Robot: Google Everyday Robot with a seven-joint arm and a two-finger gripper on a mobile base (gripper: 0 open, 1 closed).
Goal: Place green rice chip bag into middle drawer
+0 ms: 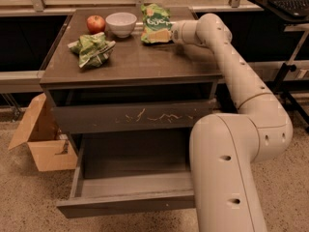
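Note:
The green rice chip bag (155,22) lies at the back right of the cabinet top, with white lettering. My gripper (167,33) reaches in from the right and is at the bag's right edge, touching or very close to it. A tan finger shows in front of the bag. The middle drawer (126,205) is pulled open below, deep and empty, with a plain front panel. Above it the drawer front with pale scratch marks (130,116) is closed.
A crumpled pale-green bag (92,49), a red apple (96,23) and a white bowl (121,23) sit on the cabinet top. A cardboard box (38,139) stands on the floor at left. My arm and base (227,168) fill the right side, next to the open drawer.

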